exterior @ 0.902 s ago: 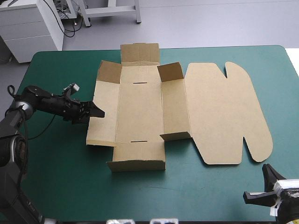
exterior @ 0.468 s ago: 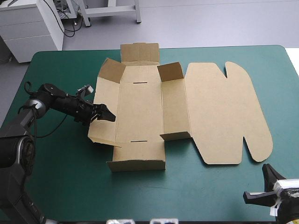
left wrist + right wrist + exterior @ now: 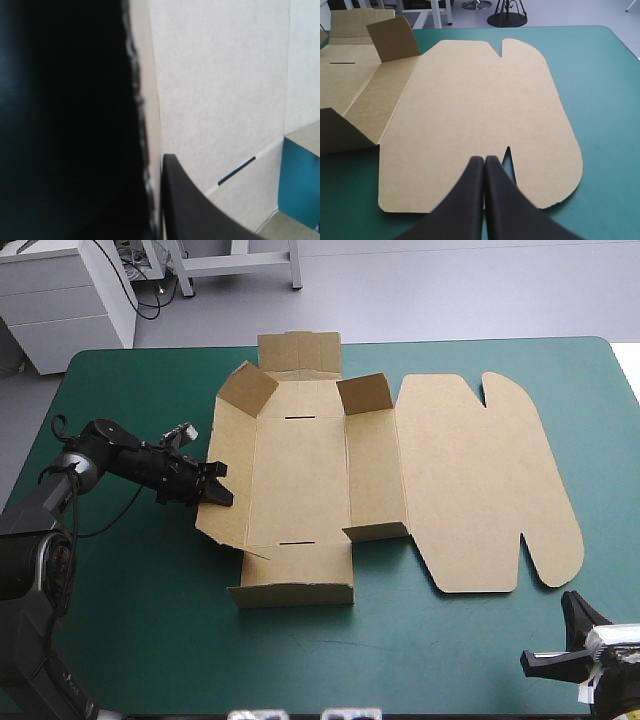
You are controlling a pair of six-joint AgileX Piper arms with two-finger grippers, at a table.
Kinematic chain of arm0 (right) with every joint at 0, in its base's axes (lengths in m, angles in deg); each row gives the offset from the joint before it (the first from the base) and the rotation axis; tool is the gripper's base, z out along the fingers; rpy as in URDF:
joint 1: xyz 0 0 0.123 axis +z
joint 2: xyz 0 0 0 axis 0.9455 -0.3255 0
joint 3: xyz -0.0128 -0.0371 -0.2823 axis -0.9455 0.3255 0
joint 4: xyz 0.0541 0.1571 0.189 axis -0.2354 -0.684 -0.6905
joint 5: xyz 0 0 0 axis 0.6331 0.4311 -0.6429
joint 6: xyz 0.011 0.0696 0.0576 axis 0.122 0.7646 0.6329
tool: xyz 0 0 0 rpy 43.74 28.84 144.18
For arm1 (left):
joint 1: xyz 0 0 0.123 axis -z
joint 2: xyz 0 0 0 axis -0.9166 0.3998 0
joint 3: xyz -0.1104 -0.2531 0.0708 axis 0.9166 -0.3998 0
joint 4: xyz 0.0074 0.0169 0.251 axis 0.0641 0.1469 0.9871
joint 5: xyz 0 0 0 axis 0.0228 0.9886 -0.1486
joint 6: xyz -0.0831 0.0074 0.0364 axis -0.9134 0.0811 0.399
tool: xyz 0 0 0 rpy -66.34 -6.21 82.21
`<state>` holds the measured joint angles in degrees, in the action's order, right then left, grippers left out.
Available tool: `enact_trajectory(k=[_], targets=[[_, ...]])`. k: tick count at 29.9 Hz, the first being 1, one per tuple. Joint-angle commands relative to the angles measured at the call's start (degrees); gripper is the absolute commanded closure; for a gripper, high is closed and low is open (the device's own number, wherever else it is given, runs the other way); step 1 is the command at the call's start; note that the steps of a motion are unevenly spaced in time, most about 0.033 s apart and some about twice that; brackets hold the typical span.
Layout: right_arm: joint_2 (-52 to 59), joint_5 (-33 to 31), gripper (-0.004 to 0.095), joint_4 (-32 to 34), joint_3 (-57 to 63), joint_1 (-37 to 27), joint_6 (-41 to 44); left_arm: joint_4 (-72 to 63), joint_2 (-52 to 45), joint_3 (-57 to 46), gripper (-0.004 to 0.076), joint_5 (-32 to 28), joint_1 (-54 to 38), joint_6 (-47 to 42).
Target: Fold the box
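Left hand (image 3: 216,487), left-middle of frame, clenched on box (image 3: 300,475) at its left wall (image 3: 230,470), board pinched between black fingers (image 3: 190,210); grip is likely there to tilt this wall upward along crease. Right hand (image 3: 484,161) clenched on nothing, parked at lower right, probably to stay out of way. Box lies at centre of teal-green tabletop (image 3: 130,620): brown sheet mostly flat, left wall slanted, corner flaps (image 3: 365,393) partly raised, lid (image 3: 480,480) flat at right.

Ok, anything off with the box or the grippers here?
Nothing stands out. The box looks undamaged; its left wall tilts up only because the left gripper pinches its edge. The right gripper is shut, clear of the box.
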<state>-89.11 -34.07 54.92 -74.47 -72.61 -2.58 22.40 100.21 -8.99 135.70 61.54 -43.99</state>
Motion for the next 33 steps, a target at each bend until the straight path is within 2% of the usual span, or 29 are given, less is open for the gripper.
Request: enact_trajectory(k=[1, 3, 4, 8, 17, 20, 25, 33], targets=[[0.15, 4.64, 0.0927, 0.05, -1.83, 0.15, -0.34, 0.42, -2.65, 1.78, 0.0731, 2.36, 0.06, -3.88], [0.15, 5.80, 0.0927, -0.16, -1.83, 0.15, -0.34, 3.10, -2.65, 3.85, 0.0731, 7.75, 0.06, -4.02], [0.15, 6.38, 0.0927, -0.17, -1.83, 0.15, -0.34, 4.76, -2.65, 5.48, 0.0731, 8.35, 0.17, -4.93], [0.15, 5.91, 0.0927, -1.69, -1.83, 0.15, -0.34, 11.95, -3.56, 13.54, 0.0731, 8.29, 0.88, -10.10], [0.03, 5.39, 0.0927, -8.68, -1.72, 0.15, 1.65, 34.94, -3.77, 35.16, 0.0731, 7.93, 12.18, -9.01], [0.03, 5.39, 0.0927, -9.69, -1.72, 0.15, 2.48, 40.14, -3.77, 40.53, 0.0731, 7.80, 16.76, -3.68], [-0.08, 5.28, 0.0927, -10.45, -1.72, 0.15, 2.70, 48.04, -3.77, 43.39, 0.0731, 7.80, 24.30, 14.01], [-3.92, 5.05, 0.0925, -10.87, -1.72, 0.15, 2.70, 65.78, -3.55, 43.39, 0.0731, 2.19, 34.45, 15.90]])
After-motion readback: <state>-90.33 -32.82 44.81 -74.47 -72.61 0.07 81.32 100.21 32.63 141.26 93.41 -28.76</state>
